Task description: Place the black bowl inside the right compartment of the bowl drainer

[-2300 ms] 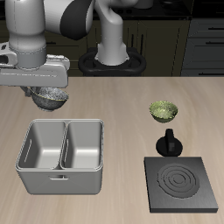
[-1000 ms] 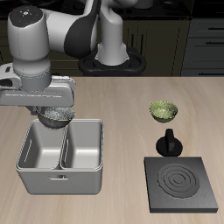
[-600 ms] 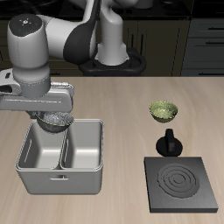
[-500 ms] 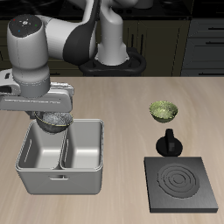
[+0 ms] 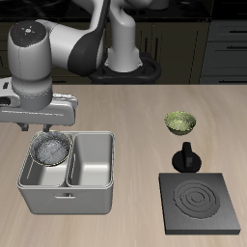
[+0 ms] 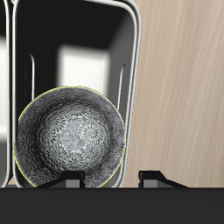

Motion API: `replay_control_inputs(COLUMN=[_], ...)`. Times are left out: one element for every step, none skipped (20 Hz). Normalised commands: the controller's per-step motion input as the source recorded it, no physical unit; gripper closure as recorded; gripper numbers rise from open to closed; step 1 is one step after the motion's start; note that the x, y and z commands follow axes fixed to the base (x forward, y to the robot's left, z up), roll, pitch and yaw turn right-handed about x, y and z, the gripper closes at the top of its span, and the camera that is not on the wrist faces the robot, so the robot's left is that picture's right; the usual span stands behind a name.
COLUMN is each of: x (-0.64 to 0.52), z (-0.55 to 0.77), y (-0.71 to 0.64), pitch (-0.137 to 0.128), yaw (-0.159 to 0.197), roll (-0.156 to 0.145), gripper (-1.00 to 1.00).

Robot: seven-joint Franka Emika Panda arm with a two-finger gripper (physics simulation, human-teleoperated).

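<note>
The black bowl (image 5: 49, 151) with its speckled grey-white inside sits tilted high up at the back of one basin of the bowl drainer (image 5: 68, 199), the basin farther from the stove plate. My gripper (image 5: 43, 127) hangs just above that basin, open, with nothing between its fingers. In the wrist view the black bowl (image 6: 70, 140) sits below my gripper (image 6: 112, 179), apart from both fingertips (image 6: 156, 178). The other basin of the bowl drainer (image 6: 133, 61) holds nothing.
A yellow-green bowl (image 5: 179, 122) stands on the table beside the drainer, farther back. A flat black stove plate (image 5: 201, 201) lies near the front edge, with a small black knobbed object (image 5: 186, 156) just behind it.
The gripper carried the bowl from behind the drainer over the basin and lowered. Its fingers have opened and the bowl now rests in the basin.
</note>
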Motion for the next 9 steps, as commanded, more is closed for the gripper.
replay_control_inputs(x=[-0.02,-0.02,-0.11,-0.06,-0.07,-0.03,-0.07,-0.05,-0.02], z=[-0.02,-0.03,-0.03,0.0,-0.01,-0.01,-0.02,0.01,0.03], y=[-0.21,0.05,-0.08,-0.03,-0.03,-0.02,0.0,-0.02,-0.02], pitch=[0.008,0.003,0.006,-0.003,0.015,0.001,-0.003,0.002,-0.004], yaw=[-0.032,-0.01,0.034,-0.03,-0.005,0.008,0.016,-0.006,0.012], roll=[-0.028,0.037,-0.039,0.014,-0.006,-0.007,0.006,0.002,0.002], gripper=[-1.0,-1.0,-1.0,-1.0,-1.0,-1.0,-1.0,-1.0,-1.0])
